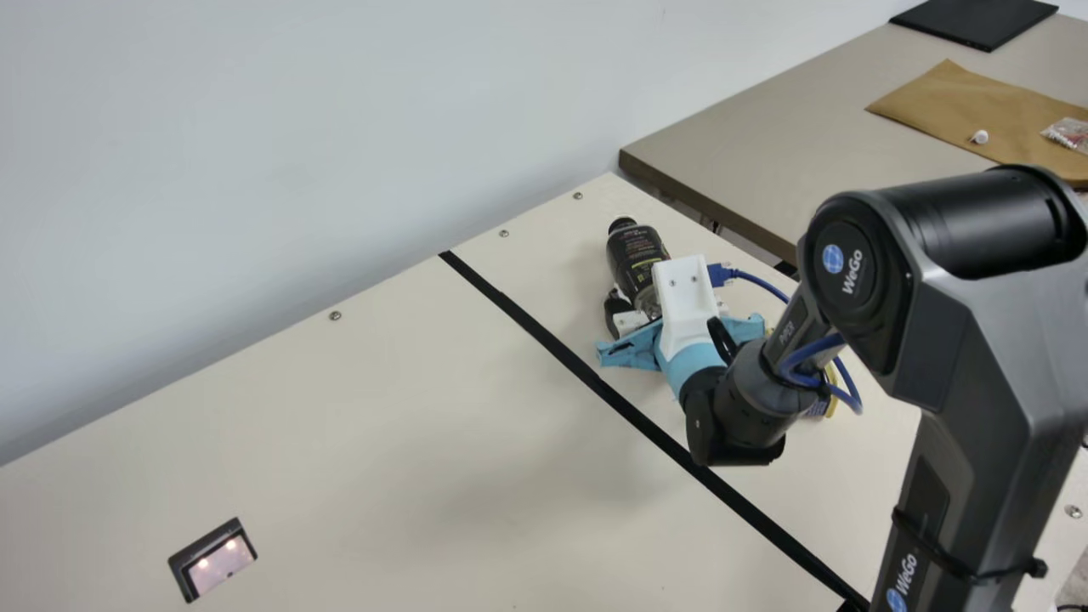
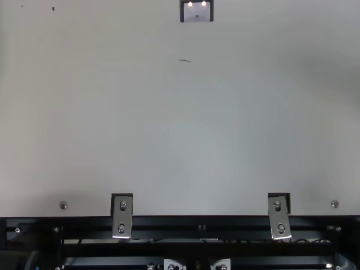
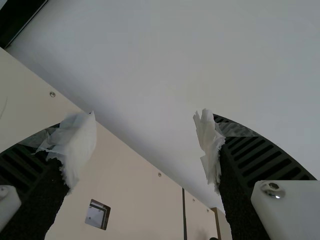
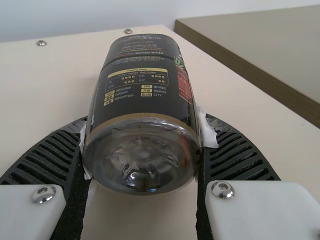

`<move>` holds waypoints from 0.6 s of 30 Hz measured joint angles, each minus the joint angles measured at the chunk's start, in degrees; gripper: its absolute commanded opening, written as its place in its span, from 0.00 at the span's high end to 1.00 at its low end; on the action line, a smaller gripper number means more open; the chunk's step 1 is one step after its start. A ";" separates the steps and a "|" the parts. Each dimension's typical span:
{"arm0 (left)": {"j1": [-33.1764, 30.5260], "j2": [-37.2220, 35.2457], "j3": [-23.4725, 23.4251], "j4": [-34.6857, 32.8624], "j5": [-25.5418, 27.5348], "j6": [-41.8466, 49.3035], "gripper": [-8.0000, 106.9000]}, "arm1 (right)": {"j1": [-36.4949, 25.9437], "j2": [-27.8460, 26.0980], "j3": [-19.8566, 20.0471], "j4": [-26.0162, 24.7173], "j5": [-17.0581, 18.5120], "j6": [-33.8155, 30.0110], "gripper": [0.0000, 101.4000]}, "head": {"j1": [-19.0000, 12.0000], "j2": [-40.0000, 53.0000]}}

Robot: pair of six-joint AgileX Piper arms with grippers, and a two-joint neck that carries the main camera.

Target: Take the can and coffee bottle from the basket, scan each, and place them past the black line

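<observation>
Gripping the coffee bottle (image 1: 633,255), right of centre in the main view, the right gripper (image 1: 653,306) stands parted to its width. White, yellow and red print marks the bottle's black label (image 4: 145,92). The left gripper (image 3: 145,137) gapes wide, empty, in the left wrist view.

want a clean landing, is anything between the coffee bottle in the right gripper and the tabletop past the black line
Nothing visible does: the coffee bottle, held in the right gripper, is across the black line from the scanner window, with bare tabletop beneath. Whether it touches down, I can't tell.
</observation>
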 measured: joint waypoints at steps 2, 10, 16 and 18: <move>0.00 0.00 0.00 0.00 0.00 0.00 0.15 | -0.34 0.36 0.05 -0.09 -0.11 0.00 1.00 | 0.00 0.00; 0.00 0.00 0.00 0.00 0.00 0.00 0.15 | -0.92 0.71 0.48 -0.88 -0.63 -0.16 0.00 | 0.00 0.00; 0.00 0.00 0.00 0.00 0.00 0.00 0.15 | -0.58 -0.91 1.39 -0.95 -1.82 -0.23 0.00 | 0.00 0.00; 0.00 0.00 0.00 0.00 0.00 0.00 0.15 | -0.07 -2.39 2.01 -0.91 -2.51 -0.46 0.00 | 0.00 0.00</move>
